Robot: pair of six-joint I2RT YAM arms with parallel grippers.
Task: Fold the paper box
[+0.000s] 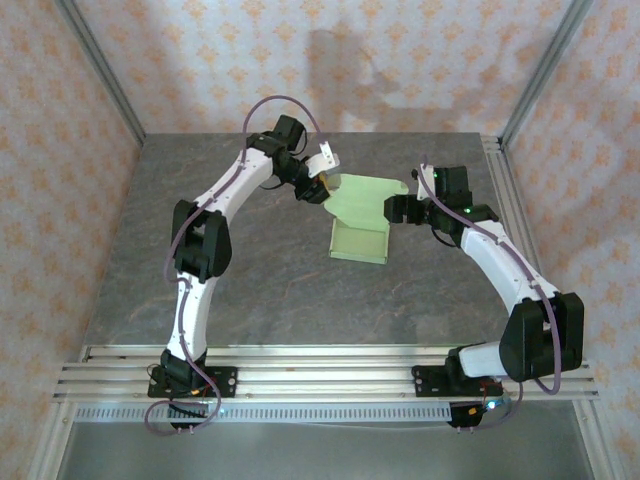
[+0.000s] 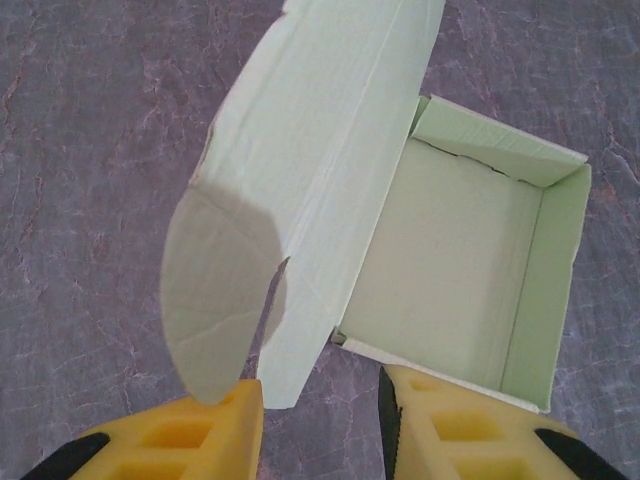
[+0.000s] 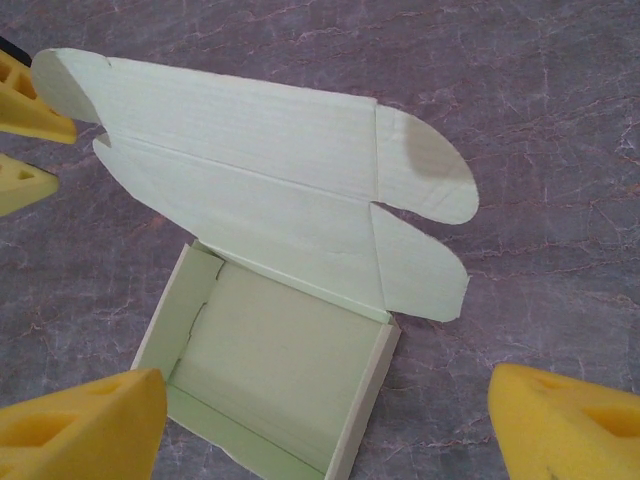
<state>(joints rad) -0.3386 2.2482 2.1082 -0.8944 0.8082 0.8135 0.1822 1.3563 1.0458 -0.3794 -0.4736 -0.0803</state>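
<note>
A robot lab cell: aluminium-profile frame [image 1: 330, 365], patterned backdrop walls [image 1: 60, 150], grey stone-look table [image 1: 280, 300].

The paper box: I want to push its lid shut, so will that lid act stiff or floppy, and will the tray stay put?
Likely floppy: the lid of the paper box is thin card with creases and loose rounded flaps. Probably light too, so a push may slide the open tray across the table instead.

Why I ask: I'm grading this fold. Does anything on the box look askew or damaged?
Mostly fine: the paper box sits flat, its lid up, no tears visible. One oddity: the inner wall flap on one side leans in off its wall, leaving a jagged dark gap, so it looks not fully tucked.
</note>
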